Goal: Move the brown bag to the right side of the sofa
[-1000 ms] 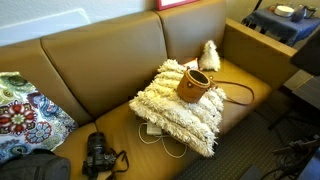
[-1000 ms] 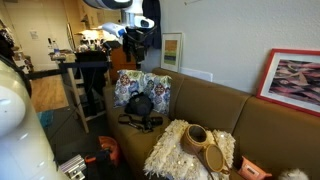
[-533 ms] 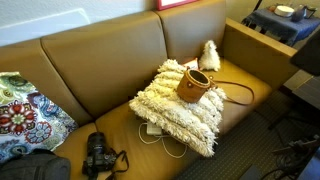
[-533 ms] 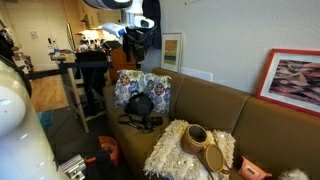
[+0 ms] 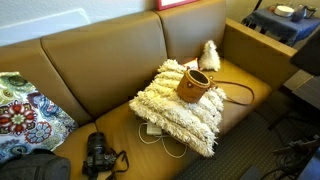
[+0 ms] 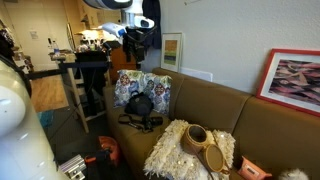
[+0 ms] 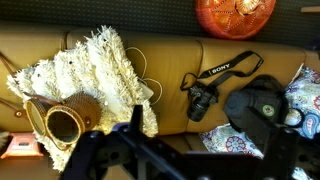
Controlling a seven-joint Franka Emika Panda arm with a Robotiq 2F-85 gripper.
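The brown bag (image 5: 197, 85) is a small tan bucket bag with a round dark opening. It stands on the shaggy cream pillow (image 5: 180, 108) on the right half of the sofa (image 5: 100, 70), its thin strap trailing to the right. It shows in both exterior views (image 6: 196, 139) and at the lower left of the wrist view (image 7: 66, 123). My gripper (image 6: 138, 40) hangs high above the sofa's far end, well away from the bag. In the wrist view its dark fingers (image 7: 198, 152) stand apart with nothing between them.
A black camera (image 5: 98, 155) lies on the seat, with a dark bag (image 7: 265, 105) and a floral pillow (image 5: 25, 115) beside it. A small white fluffy toy (image 5: 209, 53) sits behind the bag. An orange object (image 7: 235, 15) lies off the sofa.
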